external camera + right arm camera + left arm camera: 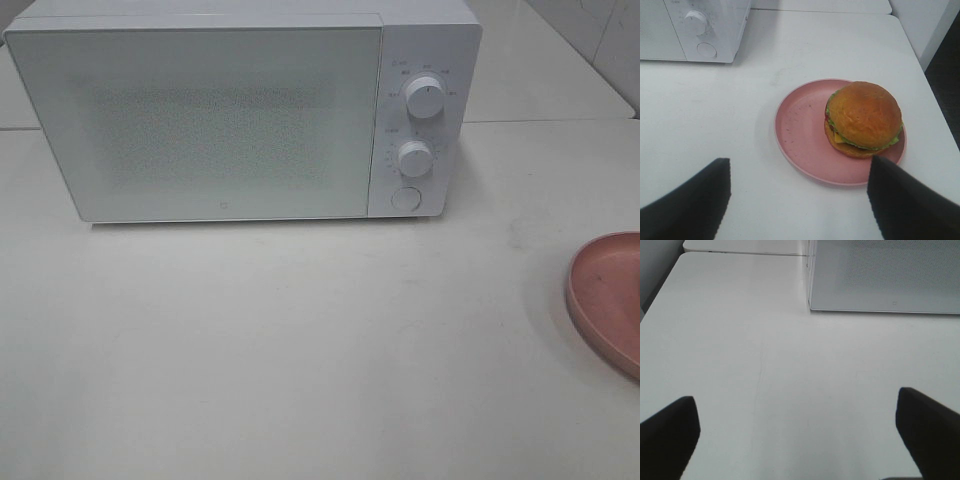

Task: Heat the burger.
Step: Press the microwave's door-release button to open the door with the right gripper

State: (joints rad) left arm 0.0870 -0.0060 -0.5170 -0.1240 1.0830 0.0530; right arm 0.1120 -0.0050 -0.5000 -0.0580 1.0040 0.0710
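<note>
Pink plate [605, 285], right edge of the high view, carries the burger [863, 119]: soft, light, layers likely to slip, so I'd pinch across the bun gently. Left gripper [795, 395] and right gripper [799, 165] gape, empty.

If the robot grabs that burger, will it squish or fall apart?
The golden-brown layered burger is a stack, so a side squeeze might shift the bun off its filling. Its domed top looks glossy, maybe slippery. It sits near the rim of the round pink plate, so a push could slide it off.
</note>
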